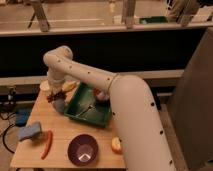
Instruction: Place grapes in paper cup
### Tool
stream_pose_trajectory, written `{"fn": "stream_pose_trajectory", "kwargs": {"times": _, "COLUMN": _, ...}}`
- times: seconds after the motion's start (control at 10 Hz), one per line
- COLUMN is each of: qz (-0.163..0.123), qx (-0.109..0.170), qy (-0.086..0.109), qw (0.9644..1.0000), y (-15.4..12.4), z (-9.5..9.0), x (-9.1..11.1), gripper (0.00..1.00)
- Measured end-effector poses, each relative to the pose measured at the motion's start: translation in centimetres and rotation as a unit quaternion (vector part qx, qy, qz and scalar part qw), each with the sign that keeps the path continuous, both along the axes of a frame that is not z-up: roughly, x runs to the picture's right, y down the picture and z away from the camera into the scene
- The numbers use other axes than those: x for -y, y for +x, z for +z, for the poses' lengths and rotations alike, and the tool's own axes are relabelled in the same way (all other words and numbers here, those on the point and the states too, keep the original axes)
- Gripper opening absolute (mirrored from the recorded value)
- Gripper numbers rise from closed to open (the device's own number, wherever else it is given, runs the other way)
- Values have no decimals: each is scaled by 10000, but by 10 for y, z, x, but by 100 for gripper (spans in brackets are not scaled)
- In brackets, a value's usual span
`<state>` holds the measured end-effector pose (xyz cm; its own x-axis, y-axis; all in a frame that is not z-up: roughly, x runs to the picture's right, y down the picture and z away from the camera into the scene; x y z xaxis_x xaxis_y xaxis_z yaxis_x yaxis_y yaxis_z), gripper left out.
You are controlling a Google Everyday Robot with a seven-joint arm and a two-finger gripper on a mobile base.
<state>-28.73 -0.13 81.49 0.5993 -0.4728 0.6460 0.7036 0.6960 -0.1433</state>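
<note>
The grapes (53, 95), a small dark reddish bunch, hang at the end of my arm over the far left part of the wooden table (62, 131). My gripper (57, 100) points down there and is shut on the grapes. The paper cup (45, 86), short and whitish, stands just behind and to the left of the bunch, near the table's back left corner. My arm's wrist hides part of the space between cup and gripper.
A green tray (82, 112) lies right of the gripper with a reddish item (98, 93) in it. A yellow fruit (69, 86) sits behind it. Nearer me are a purple bowl (82, 149), a red chili (47, 144), a blue sponge (30, 131) and an apple (116, 145).
</note>
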Motion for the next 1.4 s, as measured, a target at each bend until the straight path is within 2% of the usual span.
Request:
{"fn": "stream_pose_trajectory", "kwargs": {"times": 0.3, "qz": 72, "qx": 270, "qy": 309, "qw": 9991, "y": 0, "z": 3, "x": 12, "gripper": 5}}
{"fn": "stream_pose_trajectory", "kwargs": {"times": 0.7, "qz": 167, "qx": 523, "qy": 716, "qw": 9959, "y": 0, "z": 12, "x": 28, "gripper": 5}}
{"fn": "stream_pose_trajectory", "kwargs": {"times": 1.0, "qz": 204, "qx": 622, "qy": 1057, "qw": 9922, "y": -3, "z": 18, "x": 43, "gripper": 5}}
{"fn": "stream_pose_trajectory", "kwargs": {"times": 1.4, "qz": 275, "qx": 813, "qy": 1347, "qw": 9872, "y": -4, "z": 21, "x": 57, "gripper": 5}}
